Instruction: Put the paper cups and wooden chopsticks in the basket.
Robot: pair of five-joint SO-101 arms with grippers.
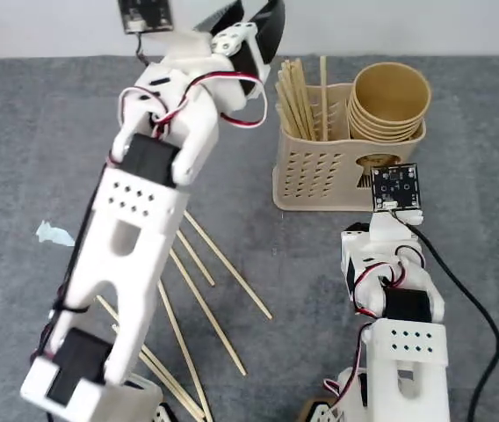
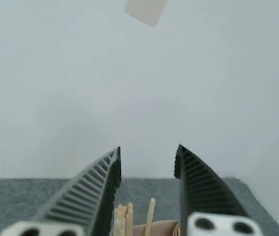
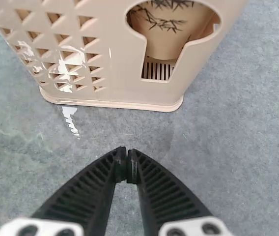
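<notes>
**A:** Fingers first?

**B:** The left gripper [image 2: 147, 158] is partly open and empty, raised over the basket [image 1: 320, 180]. The right gripper [image 3: 126, 164] is pinched together on nothing, low before the basket's front wall.

**A:** And the goods?

**B:** The paper cups [image 1: 393, 92] sit stacked in the basket beside the standing chopsticks [image 1: 295, 101]. The loose chopsticks [image 1: 227, 264] lie on the table [image 1: 460, 237] under the left arm. They look light, stiff, thin and apt to roll, so I'd pinch one near its middle.

**A:** Views?

**B:** The high view gives the loose sticks. The right wrist view gives the basket's cut-out, with a printed cup behind it.
</notes>
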